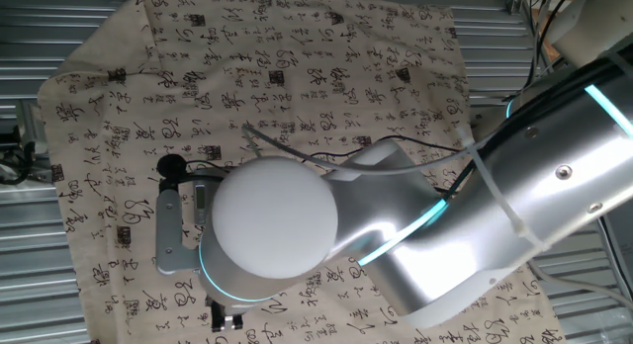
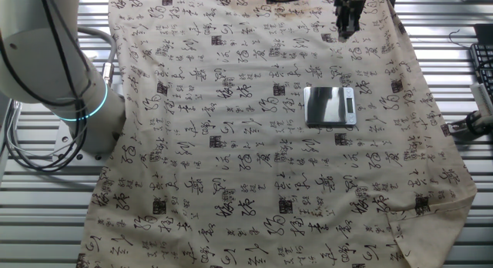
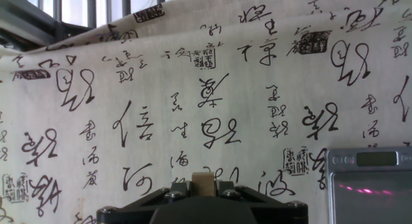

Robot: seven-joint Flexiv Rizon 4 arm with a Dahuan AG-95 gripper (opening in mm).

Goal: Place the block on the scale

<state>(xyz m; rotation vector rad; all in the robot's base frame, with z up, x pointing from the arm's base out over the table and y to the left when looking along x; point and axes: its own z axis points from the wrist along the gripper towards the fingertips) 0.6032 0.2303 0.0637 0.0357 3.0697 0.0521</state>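
Observation:
In the hand view my gripper [image 3: 203, 185] is shut on the block [image 3: 203, 180], a tiny tan wooden cube pinched between the two dark fingers at the bottom centre. The scale [image 3: 369, 185], flat grey metal with a display strip on its far edge, lies on the cloth to the lower right of the block. In the other fixed view the scale [image 2: 330, 106] sits right of centre, and the gripper [image 2: 348, 20] hangs near the cloth's far edge, beyond it. In one fixed view the arm hides the scale, and only the gripper tip [image 1: 226, 319] shows at the bottom.
A beige cloth [image 2: 231, 145] printed with black characters and square stamp marks covers the table and folds up at its edges. The robot base [image 2: 69, 75] stands at the left. A keyboard [image 2: 481, 68] lies off the cloth at the right.

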